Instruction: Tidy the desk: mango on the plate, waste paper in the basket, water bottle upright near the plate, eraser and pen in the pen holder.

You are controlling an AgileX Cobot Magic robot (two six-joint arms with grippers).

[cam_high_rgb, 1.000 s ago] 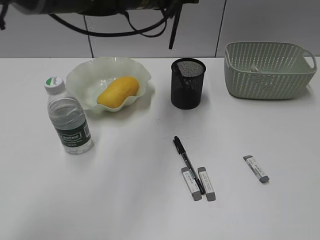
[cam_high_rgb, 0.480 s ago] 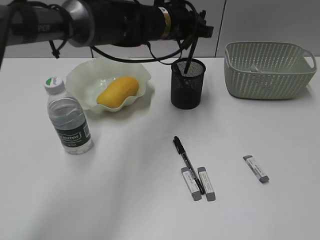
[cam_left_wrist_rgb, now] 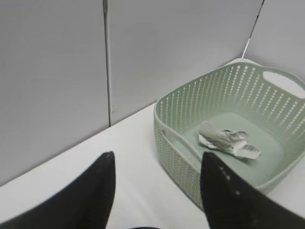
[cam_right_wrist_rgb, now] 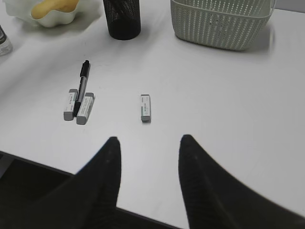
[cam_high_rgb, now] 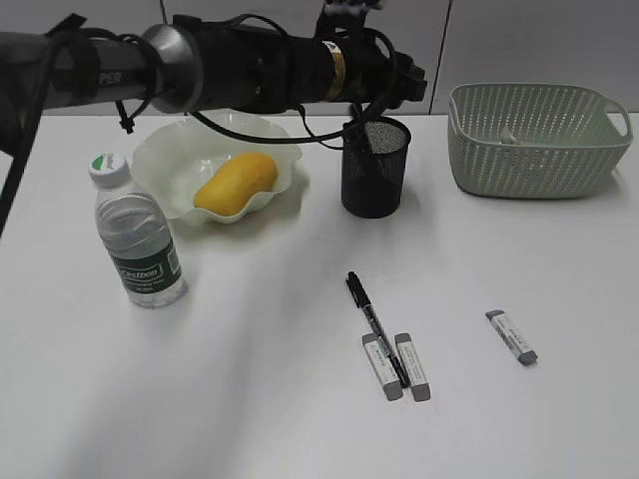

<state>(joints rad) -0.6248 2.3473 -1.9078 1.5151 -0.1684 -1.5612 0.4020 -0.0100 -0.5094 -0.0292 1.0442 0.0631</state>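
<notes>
The mango [cam_high_rgb: 235, 185] lies in the pale green plate [cam_high_rgb: 160, 150]. The water bottle [cam_high_rgb: 140, 249] stands upright in front of the plate's left side. The waste paper [cam_left_wrist_rgb: 228, 141] lies inside the basket [cam_high_rgb: 534, 140]. The black pen [cam_high_rgb: 374, 324] lies on the desk [cam_high_rgb: 250, 399] between two erasers [cam_high_rgb: 381, 366] [cam_high_rgb: 412, 366]. A third eraser [cam_high_rgb: 511, 336] lies to their right. My left arm [cam_high_rgb: 260, 65] reaches across the back, ending above the pen holder [cam_high_rgb: 374, 170]. My left gripper [cam_left_wrist_rgb: 157, 162] is open and empty. My right gripper [cam_right_wrist_rgb: 149, 140] is open and empty above the desk's front edge.
The basket [cam_left_wrist_rgb: 190, 143] stands at the back right, close to the grey wall panels [cam_left_wrist_rgb: 57, 71]. The right wrist view shows the pen [cam_right_wrist_rgb: 83, 86], the erasers [cam_right_wrist_rgb: 70, 104] [cam_right_wrist_rgb: 146, 107], the pen holder [cam_right_wrist_rgb: 123, 19] and the basket [cam_right_wrist_rgb: 221, 24].
My left arm has come down into the exterior view and now stretches across the back of the desk, over the plate and up to the pen holder. A black pen it held has gone down into the pen holder; the other objects have not moved.
</notes>
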